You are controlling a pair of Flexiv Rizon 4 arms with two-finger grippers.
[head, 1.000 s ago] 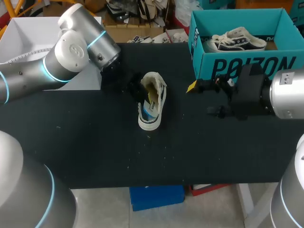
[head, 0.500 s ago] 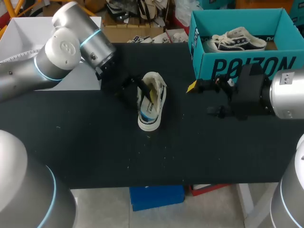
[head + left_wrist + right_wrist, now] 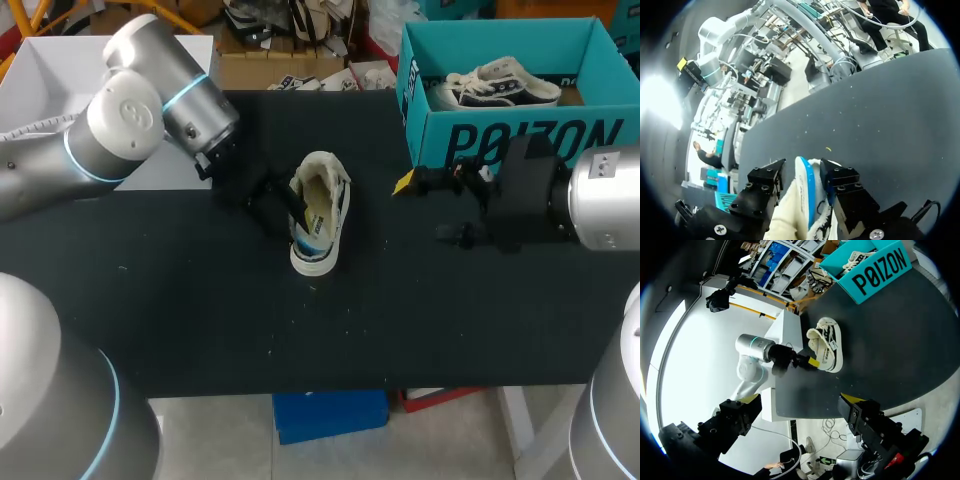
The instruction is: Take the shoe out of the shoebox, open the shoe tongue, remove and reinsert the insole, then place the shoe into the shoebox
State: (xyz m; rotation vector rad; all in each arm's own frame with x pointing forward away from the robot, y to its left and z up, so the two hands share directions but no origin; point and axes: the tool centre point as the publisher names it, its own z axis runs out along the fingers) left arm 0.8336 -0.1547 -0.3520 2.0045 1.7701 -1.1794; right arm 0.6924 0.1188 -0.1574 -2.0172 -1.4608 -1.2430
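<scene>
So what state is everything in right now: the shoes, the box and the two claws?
Shoe on the table: out of the box, upright on its sole, not gripped yet.
Left gripper: closing on that shoe, one finger on each side.
Right gripper: open, holding nothing, near the box.
Shoebox: open, no lid on it.
Second shoe: lying inside the shoebox.

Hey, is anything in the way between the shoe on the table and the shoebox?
Yes. The right gripper sits between the shoe and the shoebox, by the box's front corner nearest the shoe. A second shoe already lies inside.
</scene>
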